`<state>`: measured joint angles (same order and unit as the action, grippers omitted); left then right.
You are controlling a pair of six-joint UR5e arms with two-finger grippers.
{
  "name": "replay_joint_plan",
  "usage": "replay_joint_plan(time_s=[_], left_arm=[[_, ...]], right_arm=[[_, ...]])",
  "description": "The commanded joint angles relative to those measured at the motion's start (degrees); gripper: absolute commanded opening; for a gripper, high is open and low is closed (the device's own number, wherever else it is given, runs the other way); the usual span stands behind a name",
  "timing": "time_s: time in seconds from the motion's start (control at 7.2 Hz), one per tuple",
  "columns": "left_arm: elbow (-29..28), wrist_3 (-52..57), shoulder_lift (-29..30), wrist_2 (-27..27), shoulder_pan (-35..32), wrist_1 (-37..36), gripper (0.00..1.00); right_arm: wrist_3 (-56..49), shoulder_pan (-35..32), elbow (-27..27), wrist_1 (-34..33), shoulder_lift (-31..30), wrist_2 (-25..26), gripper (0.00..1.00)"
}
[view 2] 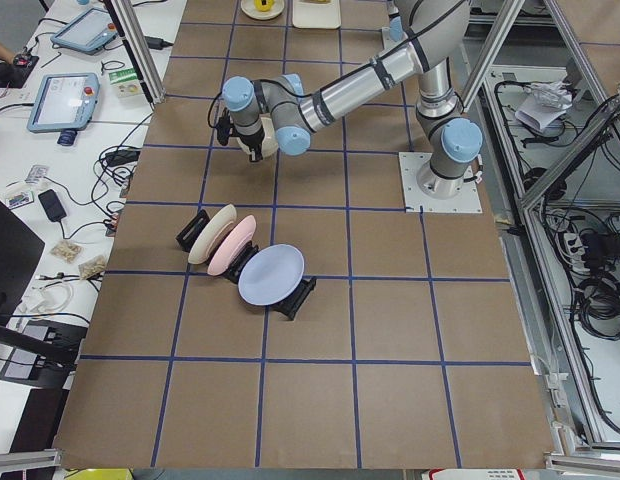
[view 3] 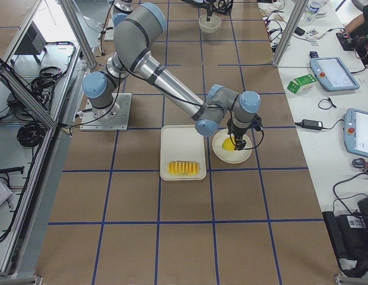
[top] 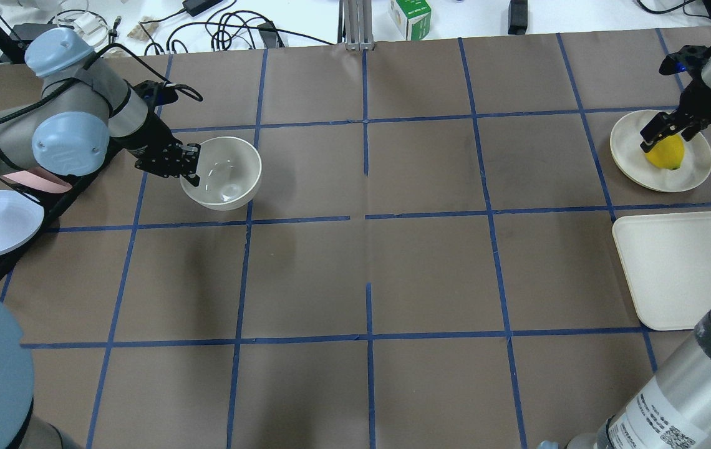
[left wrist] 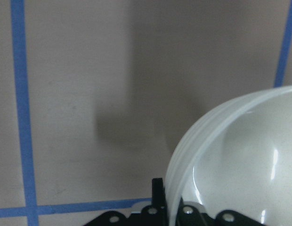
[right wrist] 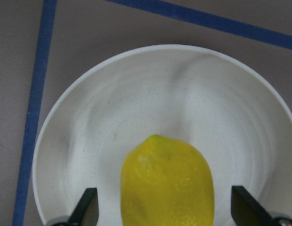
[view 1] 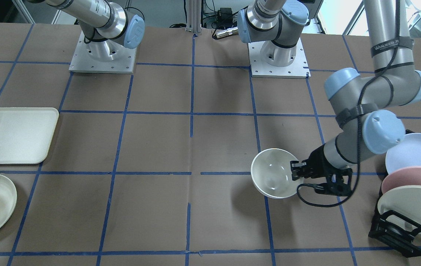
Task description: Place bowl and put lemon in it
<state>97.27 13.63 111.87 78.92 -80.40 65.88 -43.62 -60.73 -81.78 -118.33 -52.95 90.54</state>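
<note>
From where I stand the bowl [top: 221,171] looks like glazed ceramic or something near it: stiff, glossy, slippery at the lip, and likely to chip if set down hard. The left end effector [top: 190,163] has pinched its rim, one finger inside the wall and one outside, closed tight on that thin edge. A one-sided hold like this will let the bowl tip, so I would expect it to want slow, level handling. The bowl sits left of the desk's [top: 368,274] middle, near the rack of plates [view 1: 413,184]. Whether its base touches the paper or hangs just above it I can't quite make out, though the shadow in the wrist view hints at a small gap. The left arm is folded at the elbow, forearm low, wrist pointing nearly straight down. The lemon [right wrist: 167,183] lies on a flat plate [right wrist: 136,94] at the far right of the desk. It looks firm and light, with bumpy skin that should grip well, but it is oval enough to roll, so across its narrow waist is the place to take it. The right end effector [top: 664,134] points straight down over it from a long, stretched arm, its fingers spread wide on either side with clear gaps, holding nothing.
</note>
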Motion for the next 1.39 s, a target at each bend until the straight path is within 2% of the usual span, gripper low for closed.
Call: replay_joint_plan(time_s=[0.0, 0.14, 0.28, 0.56, 0.83, 0.97, 1.11, 1.25], left_arm=[[0.20, -9.69, -0.60, -2.36, -12.27, -3.09, 0.00], [0.90, -17.34, 0.88, -2.37, -17.38, -11.74, 0.00], [2.47, -19.15, 2.03, -2.37, -19.25, -15.65, 0.00], [7.82, -19.69, 2.83, -2.19, -19.62, -21.80, 0.00], [8.99, -20.92, 3.80, -2.54, -19.62, -23.33, 0.00], [8.91, -20.23, 3.97, -2.46, -19.80, -23.42, 0.00], [8.82, -20.75, 4.76, -2.54, -19.71, -23.86, 0.74], [7.51, -20.23, 4.33, -2.20, -19.71, -26.56, 1.00]], right_arm=[[0.02, 0.00, 0.21, 0.03, 0.39, 0.86, 0.47], [0.02, 0.00, 0.22, 0.55, 0.04, 0.87, 0.24], [0.02, 0.00, 0.39, 1.25, -0.40, 0.96, 0.00], [0.98, -0.09, 1.44, 6.68, -3.63, 0.96, 0.00], [9.19, -1.49, 5.82, 17.72, -6.11, 0.09, 0.00], [11.86, -3.93, 7.41, 20.92, -7.16, 0.25, 0.00], [15.89, -6.22, 7.77, 23.30, -8.91, 0.34, 0.00], [22.02, -8.94, 7.77, 26.19, -11.36, 0.26, 0.00]])
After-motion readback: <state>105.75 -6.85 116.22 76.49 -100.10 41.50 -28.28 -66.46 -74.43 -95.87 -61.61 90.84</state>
